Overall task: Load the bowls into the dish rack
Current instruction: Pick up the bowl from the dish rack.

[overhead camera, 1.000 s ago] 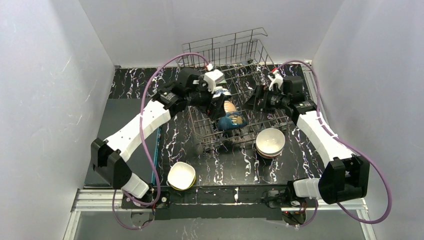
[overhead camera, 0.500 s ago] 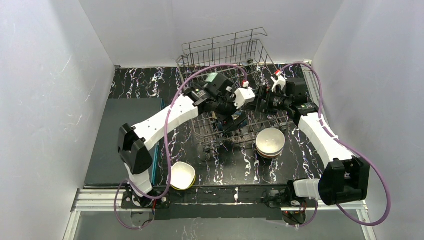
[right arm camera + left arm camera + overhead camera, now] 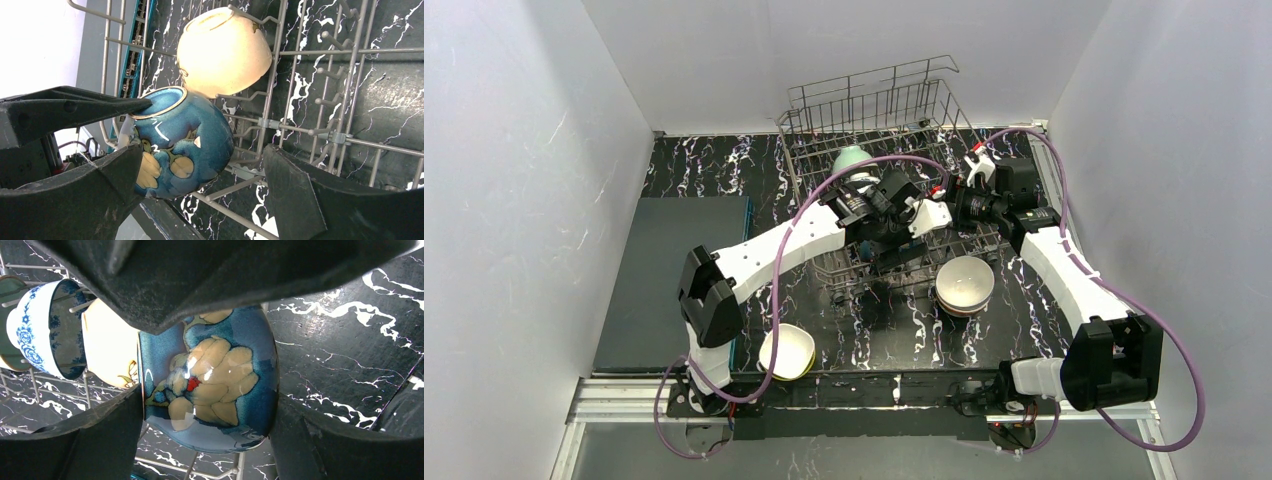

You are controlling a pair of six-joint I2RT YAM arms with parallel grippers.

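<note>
No legible text, no labels, no numbers — nothing readable

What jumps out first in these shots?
A glossy blue bowl with tan flowers, tipped on its side in the wire dish rack, fills both wrist views. The left gripper straddles it while the open right gripper points at it. A cream bowl stands next to it.

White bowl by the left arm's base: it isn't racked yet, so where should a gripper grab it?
Probably pinch the rim of the glossy white squarish bowl from above, one finger inside, one outside. It sits open side up, slightly tilted, so the thin rim is its only exposed narrow edge.
</note>
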